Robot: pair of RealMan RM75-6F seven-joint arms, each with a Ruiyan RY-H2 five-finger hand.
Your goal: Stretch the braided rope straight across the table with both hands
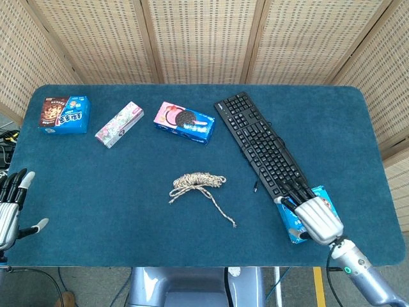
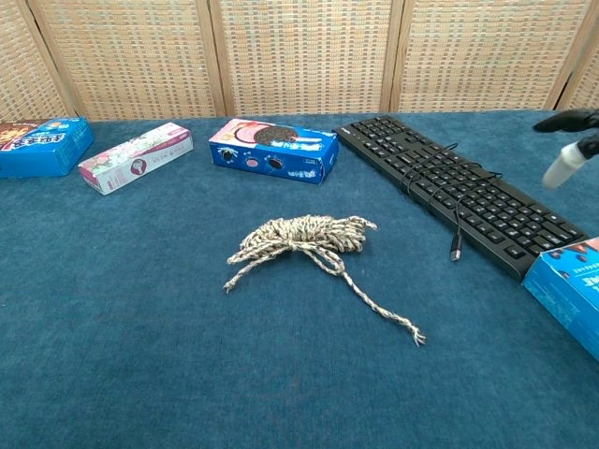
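Note:
The braided rope (image 1: 197, 181) lies bundled in loose coils near the middle of the blue table (image 1: 115, 211), with one frayed tail running toward the front right. The chest view shows the same rope (image 2: 299, 236) with nothing touching it. My left hand (image 1: 9, 208) hangs at the table's left front edge, fingers spread and empty, far from the rope. My right hand (image 1: 316, 216) hovers over a blue cookie box (image 1: 291, 225) to the rope's right, fingers extended and holding nothing. Only its fingertips (image 2: 569, 145) show at the right edge of the chest view.
A black keyboard (image 1: 259, 144) lies diagonally right of the rope, its cable end loose near the front. Along the back left sit a blue-pink cookie box (image 1: 185, 121), a slim pink box (image 1: 119, 123) and a blue-brown box (image 1: 64, 114). Wicker screens stand behind the table.

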